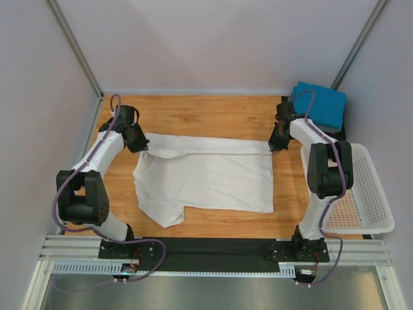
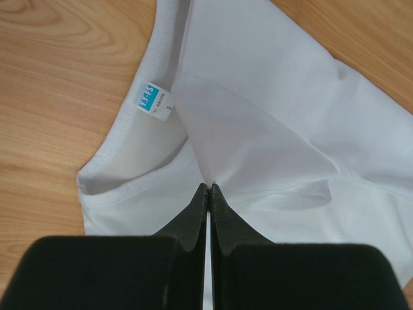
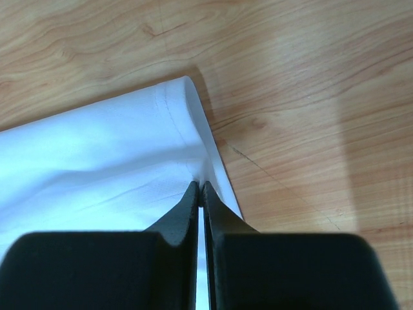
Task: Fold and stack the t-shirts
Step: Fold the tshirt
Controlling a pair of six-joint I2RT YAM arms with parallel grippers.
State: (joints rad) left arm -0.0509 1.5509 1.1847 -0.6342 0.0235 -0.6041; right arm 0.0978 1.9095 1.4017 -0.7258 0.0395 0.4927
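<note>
A large white t-shirt [image 1: 206, 177] lies spread across the middle of the wooden table, its far edge folded over into a narrow band. My left gripper [image 1: 143, 148] is shut on the white cloth just beside the collar, where a blue size label [image 2: 147, 100] shows. Its tips [image 2: 210, 187] pinch a raised fold of the shirt [image 2: 271, 116]. My right gripper [image 1: 276, 146] is shut on the shirt's far right corner [image 3: 129, 148], the tips [image 3: 201, 185] closed on the hem. A folded bright blue t-shirt [image 1: 321, 103] rests at the far right corner.
A white perforated plastic basket [image 1: 369, 194] stands at the right edge of the table, beside the right arm. Grey walls and metal posts [image 1: 74, 45] close in the table on three sides. Bare wood [image 1: 206, 113] shows beyond the shirt.
</note>
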